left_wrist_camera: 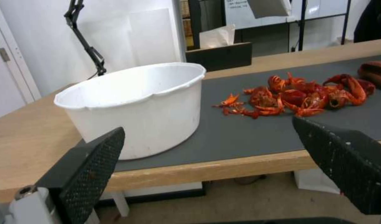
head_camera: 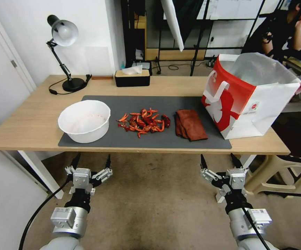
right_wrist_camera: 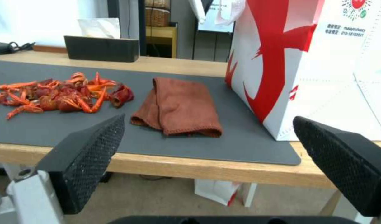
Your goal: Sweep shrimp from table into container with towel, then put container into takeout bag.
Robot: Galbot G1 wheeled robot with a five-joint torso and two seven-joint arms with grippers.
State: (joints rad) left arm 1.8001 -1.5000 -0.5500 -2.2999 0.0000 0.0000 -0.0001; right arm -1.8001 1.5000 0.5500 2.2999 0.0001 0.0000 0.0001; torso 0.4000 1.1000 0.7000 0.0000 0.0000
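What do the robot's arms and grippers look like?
Each arm is silvery grey with a black wrist and a black cable. The left gripper and right gripper have white-and-grey metal bodies and pointed black fingers with bumpy, dotted pads.

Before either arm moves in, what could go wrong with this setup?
The shrimp lie in a loose, leggy pile, so a sweep with the towel may scatter pieces off the mat. The container stands free and may slide when shrimp are pushed against it. The takeout bag stands at the table's right end, where a bump could tip it off.
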